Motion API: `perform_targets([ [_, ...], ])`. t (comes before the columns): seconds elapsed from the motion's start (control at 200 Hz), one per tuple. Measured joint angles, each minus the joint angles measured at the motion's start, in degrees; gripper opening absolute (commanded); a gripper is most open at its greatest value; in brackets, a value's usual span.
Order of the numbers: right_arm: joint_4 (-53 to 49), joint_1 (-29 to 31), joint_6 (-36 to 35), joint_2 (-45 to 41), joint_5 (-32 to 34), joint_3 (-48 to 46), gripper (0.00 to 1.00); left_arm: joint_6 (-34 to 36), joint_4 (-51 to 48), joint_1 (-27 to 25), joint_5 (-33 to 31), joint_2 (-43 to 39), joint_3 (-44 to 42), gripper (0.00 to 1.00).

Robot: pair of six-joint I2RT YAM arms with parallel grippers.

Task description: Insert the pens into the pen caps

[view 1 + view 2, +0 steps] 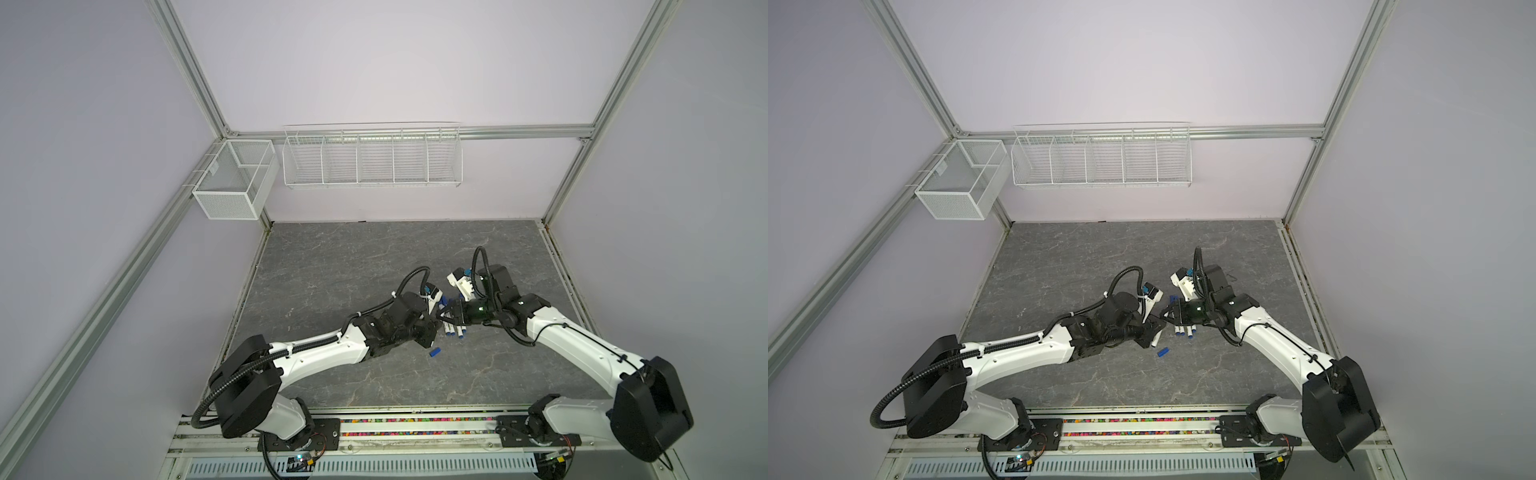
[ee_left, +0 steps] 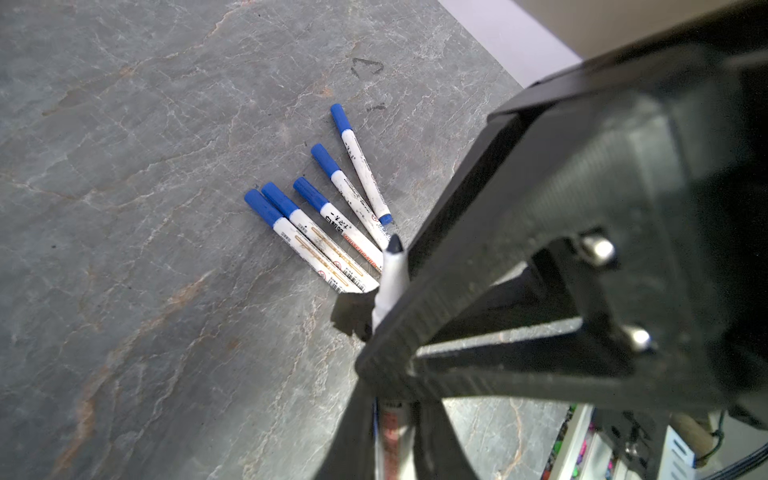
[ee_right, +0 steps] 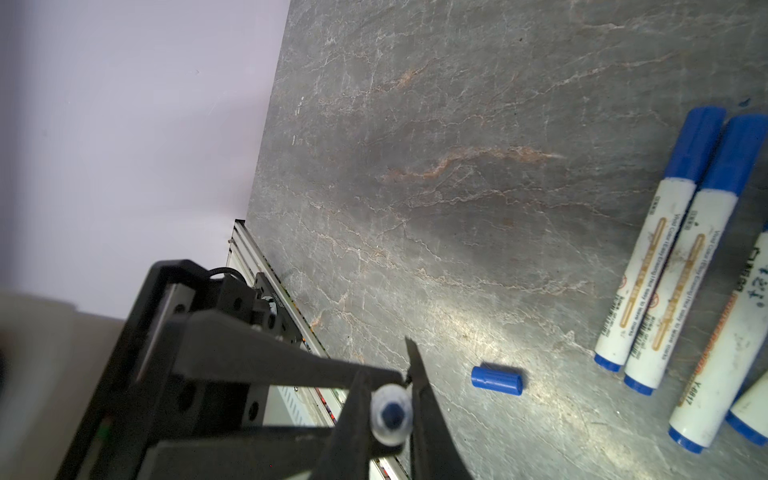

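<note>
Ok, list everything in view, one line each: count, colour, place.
capped pens: 5, white with blue caps, fanned out on the table.
uncapped pen: 1, white with a dark tip, clamped in the right tool.
loose cap: 1, blue, lying on the table apart from the pens.
table: 1, grey marbled.
mesh basket: 1, white, on the left wall.
wire rack: 1, white, five compartments, on the back wall.
arms: 2, white and black, reaching in from the near edge.
left tool: 1, black, at the uncapped pen; grip unclear.
right tool: 1, black, shut on that pen.
</note>
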Motion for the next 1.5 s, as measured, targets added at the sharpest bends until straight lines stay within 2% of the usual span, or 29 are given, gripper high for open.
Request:
perform_targets([
  [0.135,0.4,-0.5,0.5,0.0,0.2,0.0,0.12,-0.2,-0.7,0.0,0.4,0.0,-1.2,0.46],
  [0.645,0.9,-0.8,0.9,0.4,-1.2,1.9,0.11,1.2,-1.3,0.0,2.7,1.5,0.2,0.41],
  [0.855,0.6,-1.2,0.9,0.4,-2.1,1.9,0.11,2.0,-1.6,0.1,2.7,2.4,1.4,0.21],
  [0.925,0.4,-1.4,0.9,0.4,-2.4,1.9,0.11,2.2,-1.8,0.2,2.3,2.4,1.4,0.1],
  [0.965,0.2,-1.5,0.9,0.4,-2.6,1.9,0.11,2.2,-2.1,0.3,1.9,2.4,1.4,0.0],
  [0.99,0.3,-1.6,0.9,0.4,-2.6,1.9,0.12,1.9,-2.1,0.5,1.9,2.4,1.4,0.0],
  [1.035,0.4,-1.6,0.9,0.4,-2.7,1.9,0.15,1.9,-2.0,0.4,1.7,2.3,1.4,0.0],
  [1.13,0.4,-1.6,0.7,0.4,-3.0,1.9,0.4,1.7,-2.3,0.4,1.2,1.7,1.2,0.0],
  [1.165,0.1,-1.6,0.6,0.4,-2.8,2.0,0.44,1.4,-2.1,0.3,0.5,1.1,0.9,0.0],
  [1.309,-1.9,-0.4,-1.0,0.5,-1.6,2.3,0.5,-0.3,-1.3,-0.1,-3.8,-2.2,-2.3,0.0],
  [1.499,-9.9,2.8,-5.6,3.7,2.8,2.5,0.56,-5.4,-1.1,1.1,-14.1,-5.7,-7.3,0.0],
])
